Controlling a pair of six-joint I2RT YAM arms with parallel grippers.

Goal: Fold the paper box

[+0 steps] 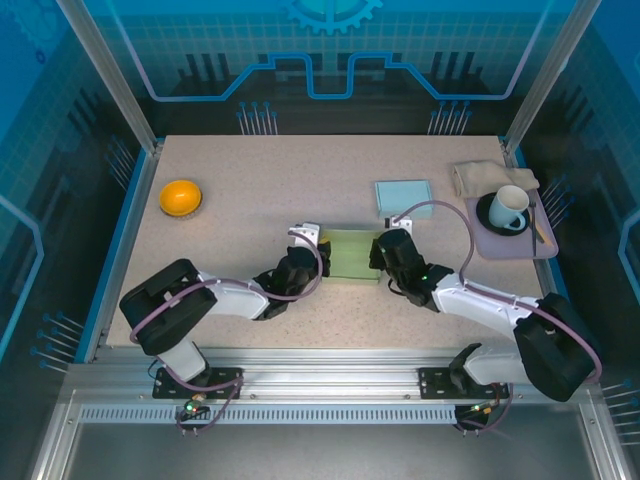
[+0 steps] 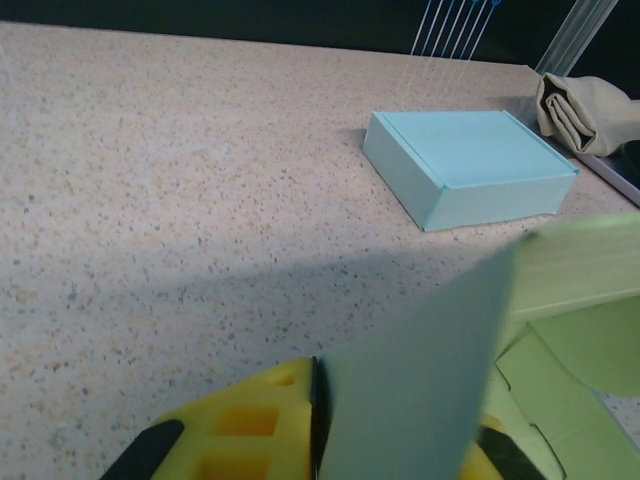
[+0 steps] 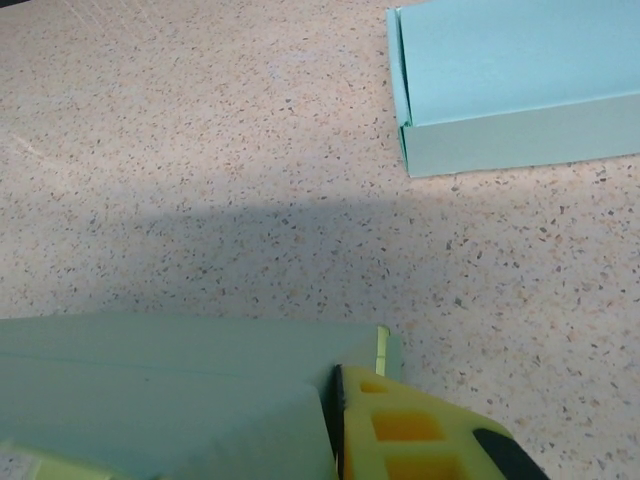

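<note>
The pale green paper box (image 1: 350,254) lies half-folded in the middle of the table, between my two grippers. My left gripper (image 1: 318,252) is shut on its left side flap (image 2: 430,370), which stands upright between the yellow fingers (image 2: 250,425). My right gripper (image 1: 380,252) is shut on the box's right wall (image 3: 180,385), with one yellow finger (image 3: 410,430) pressed against its outer face. Part of the green box's floor and far wall (image 2: 590,300) shows in the left wrist view.
A finished light-blue box (image 1: 404,195) sits just behind the green one. An orange bowl (image 1: 181,197) is at the far left. At the right, a purple tray (image 1: 520,245) holds a mug on a dark saucer (image 1: 508,208), with a beige cloth (image 1: 490,176) behind.
</note>
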